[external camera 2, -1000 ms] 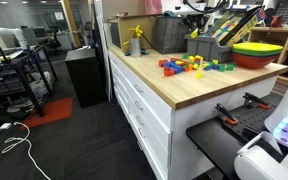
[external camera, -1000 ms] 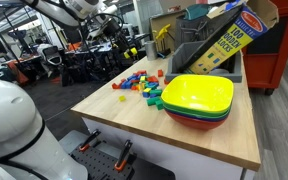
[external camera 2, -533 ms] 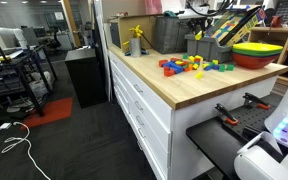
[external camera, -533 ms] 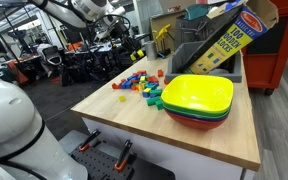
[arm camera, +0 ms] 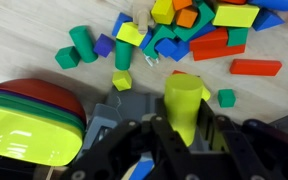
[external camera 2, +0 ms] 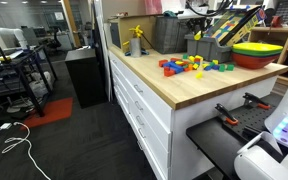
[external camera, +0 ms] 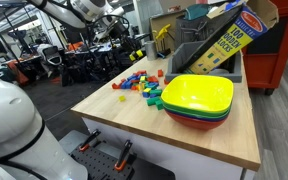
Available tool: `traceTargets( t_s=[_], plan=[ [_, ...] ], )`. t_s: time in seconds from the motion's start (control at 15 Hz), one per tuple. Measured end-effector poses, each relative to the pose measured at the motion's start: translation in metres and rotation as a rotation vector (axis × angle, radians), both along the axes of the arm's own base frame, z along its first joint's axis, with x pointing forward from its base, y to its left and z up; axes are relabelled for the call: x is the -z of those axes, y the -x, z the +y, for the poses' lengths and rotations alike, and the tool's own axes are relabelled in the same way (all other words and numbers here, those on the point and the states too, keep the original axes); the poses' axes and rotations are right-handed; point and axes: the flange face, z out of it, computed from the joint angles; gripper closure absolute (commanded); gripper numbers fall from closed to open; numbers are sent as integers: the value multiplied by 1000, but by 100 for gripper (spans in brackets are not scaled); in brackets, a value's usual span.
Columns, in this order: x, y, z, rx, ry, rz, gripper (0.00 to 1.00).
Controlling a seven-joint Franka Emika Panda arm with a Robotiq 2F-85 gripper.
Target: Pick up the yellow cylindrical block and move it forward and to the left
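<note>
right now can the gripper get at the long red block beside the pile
Probably not yet: the gripper is shut on the yellow cylindrical block, so its jaws are full. The long red block itself lies flat on the table with nothing on top of it.

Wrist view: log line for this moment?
phase: holding | end effector: shut on yellow cylindrical block | block: clear of wooden table | stacked bowls: lower left of view
</note>
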Motion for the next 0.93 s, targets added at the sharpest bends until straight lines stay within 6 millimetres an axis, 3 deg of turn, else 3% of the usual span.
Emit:
traceTargets(
  t_s=[0.07,0.13,0.47,0.93],
  plan=[
    [0,0,0,0,0,0,67],
    [0,0,0,0,0,0,92],
    [1,0,-4,7,-1,3,92],
    [7,-11,-48,47,-47,-6,92]
  ],
)
